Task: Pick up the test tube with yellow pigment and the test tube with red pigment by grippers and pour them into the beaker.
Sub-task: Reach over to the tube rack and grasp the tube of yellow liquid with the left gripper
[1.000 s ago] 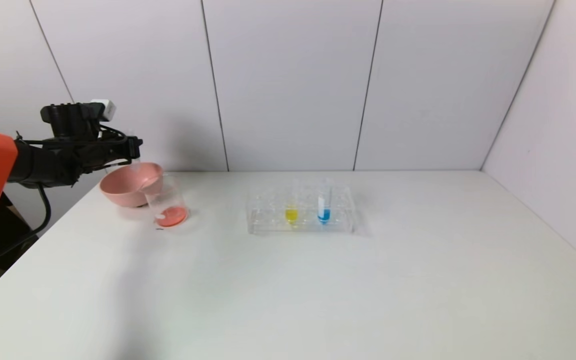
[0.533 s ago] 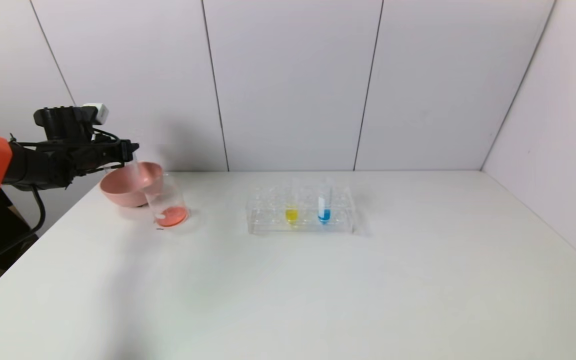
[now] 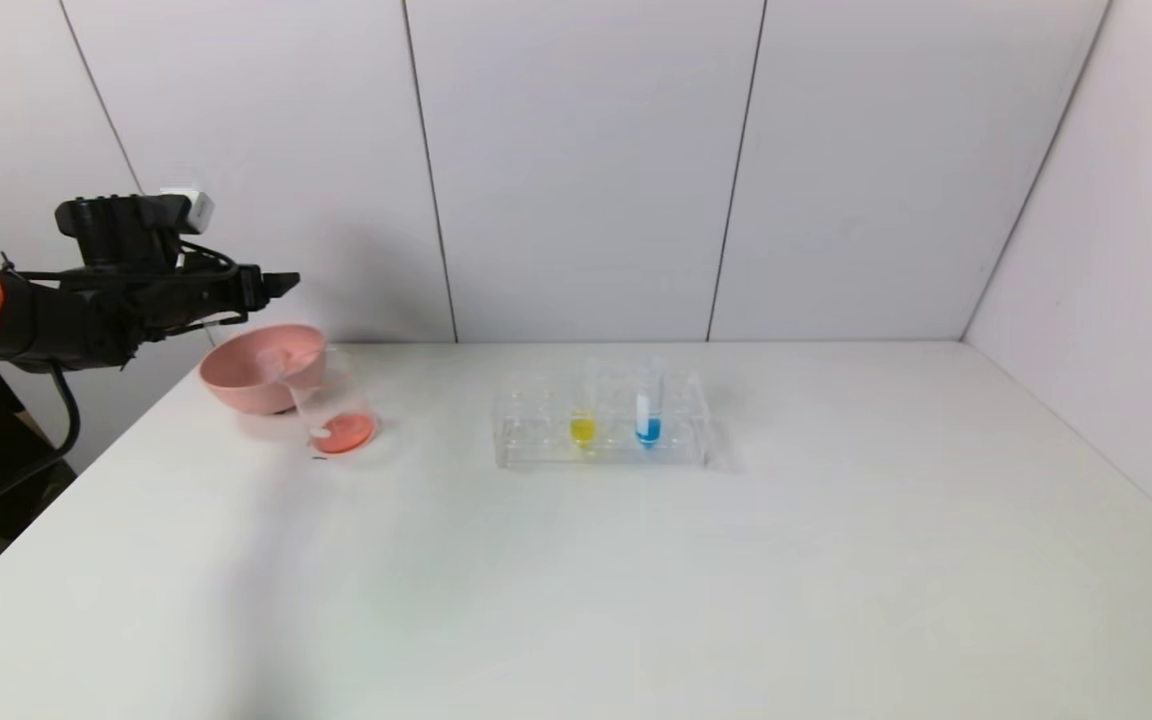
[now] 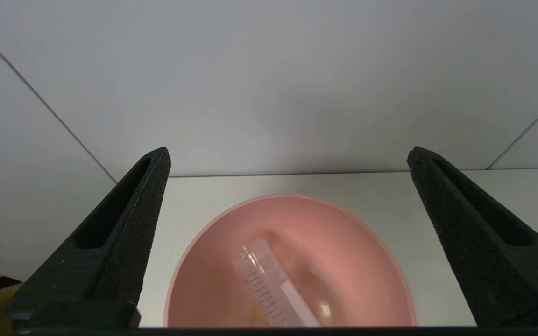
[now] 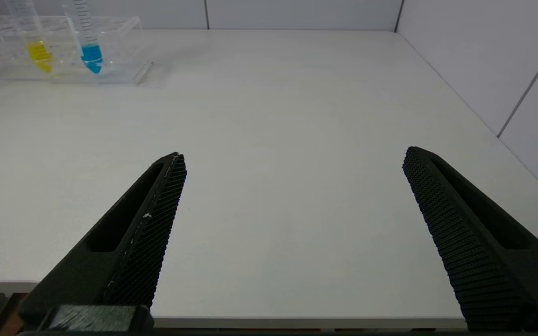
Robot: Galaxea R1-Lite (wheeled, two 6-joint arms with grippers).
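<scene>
The test tube with yellow pigment (image 3: 583, 412) stands upright in the clear rack (image 3: 536, 440); it also shows in the right wrist view (image 5: 38, 49). No tube holding red liquid is in view. An empty clear graduated tube (image 4: 266, 282) lies slanted inside the pink bowl (image 4: 367, 261). The beaker (image 3: 336, 400) stands next to the bowl with red-orange liquid at its bottom. My left gripper (image 3: 281, 285) hovers above the bowl, jaws wide open and empty (image 4: 287, 156). My right gripper (image 5: 292, 156) is open and empty over the table's front edge, out of the head view.
A tube with blue liquid (image 3: 648, 408) stands in the rack beside the yellow one. The pink bowl (image 3: 236, 390) sits at the table's far left, near the back wall. White walls close the back and right sides.
My left gripper has opened and let go of the clear tube, which now lies in the pink bowl. The gripper has risen slightly. The right arm has not moved.
</scene>
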